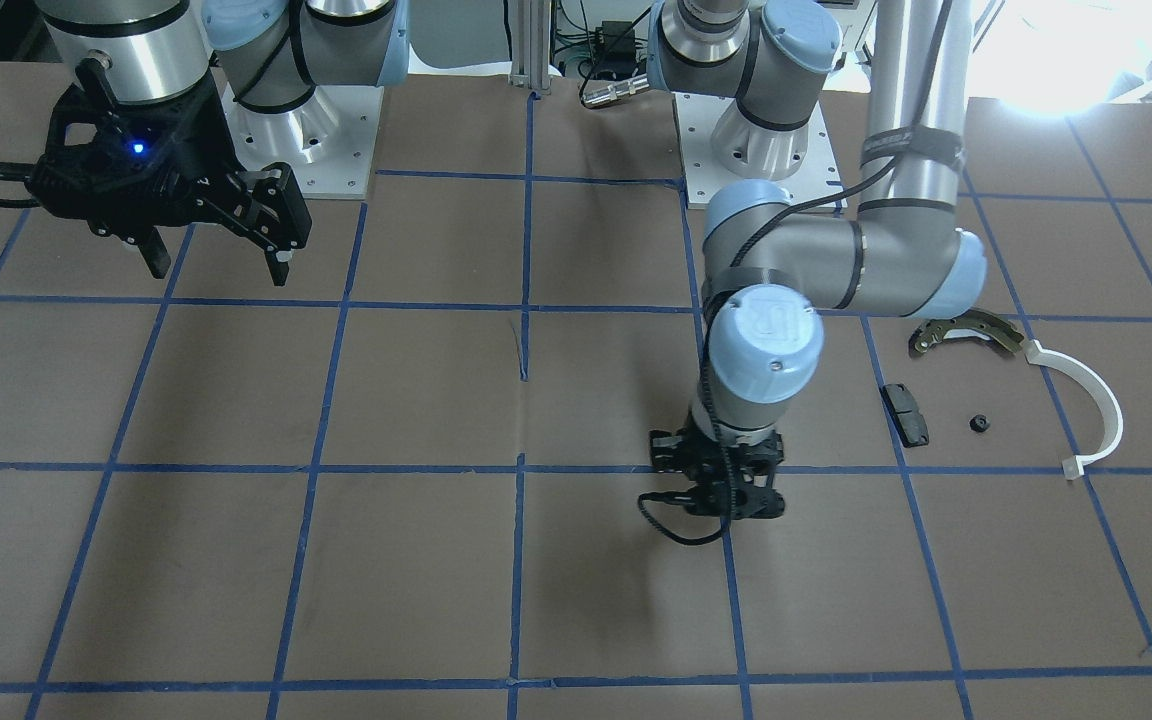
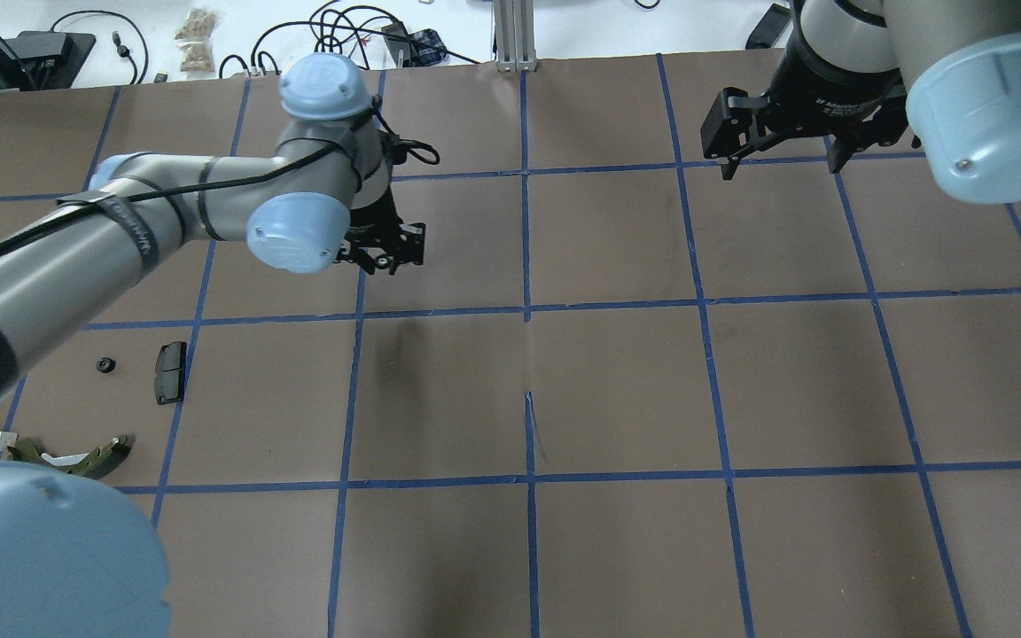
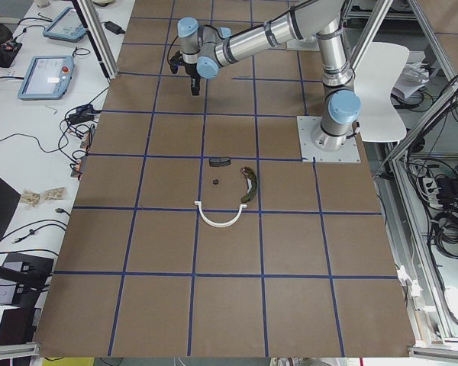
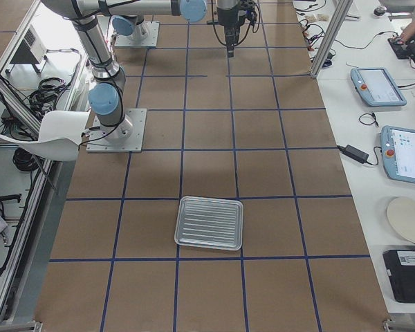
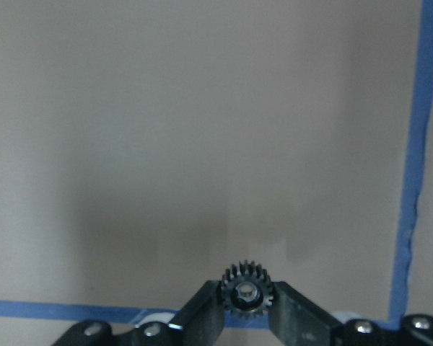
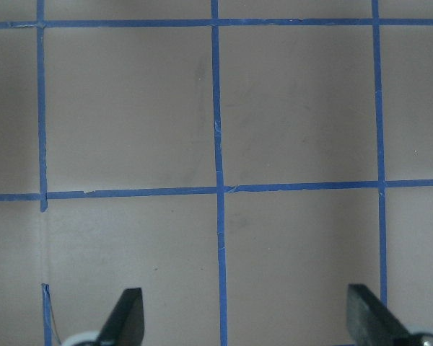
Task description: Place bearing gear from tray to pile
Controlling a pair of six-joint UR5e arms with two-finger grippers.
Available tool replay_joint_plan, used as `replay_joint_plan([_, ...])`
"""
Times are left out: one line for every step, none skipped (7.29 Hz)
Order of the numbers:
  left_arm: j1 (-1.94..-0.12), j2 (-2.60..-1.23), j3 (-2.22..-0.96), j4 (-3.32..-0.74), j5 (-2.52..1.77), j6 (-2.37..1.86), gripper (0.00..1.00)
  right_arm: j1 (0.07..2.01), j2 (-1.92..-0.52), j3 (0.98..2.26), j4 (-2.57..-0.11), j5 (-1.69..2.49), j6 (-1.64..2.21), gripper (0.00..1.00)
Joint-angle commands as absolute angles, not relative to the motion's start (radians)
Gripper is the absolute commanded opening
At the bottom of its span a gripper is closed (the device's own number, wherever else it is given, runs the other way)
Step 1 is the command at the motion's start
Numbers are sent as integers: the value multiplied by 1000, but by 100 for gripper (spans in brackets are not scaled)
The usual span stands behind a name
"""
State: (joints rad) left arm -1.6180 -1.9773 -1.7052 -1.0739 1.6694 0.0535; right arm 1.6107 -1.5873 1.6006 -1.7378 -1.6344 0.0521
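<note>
Toothed dark gear [image 5: 247, 292] sits pinched in left hand [image 5: 247, 297]; right hand [image 6: 245, 306] gapes wide.

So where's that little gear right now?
The gear is pinched in the left gripper, clearest in the left wrist view, over the brown table near a blue tape line, short of the pile.

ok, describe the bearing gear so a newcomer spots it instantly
Find the left gripper near the table's middle. The bearing gear is pinched between its fingertips: a small dark toothed wheel, the only part held, not lying in the pile.
</note>
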Motion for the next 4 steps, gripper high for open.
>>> replay_joint_plan([-1399,-1889,-1803,-1068,1744,351,0,1611,-1588,1600,-1735,-1635,52,100])
replay_joint_plan([-1291,-1876,-1868,-977,1741,465,0,1611,-1588,1604,-1735,-1634,52,100])
replay_joint_plan([-1179,-1870,-1918,-942,1732,576,0,1612,-1589,1606,-1733,-1634,52,100])
replay_joint_plan([-1072,-1878,-1951,-927,1682,674,0,1612,-1591,1605,-1730,-1637,52,100])
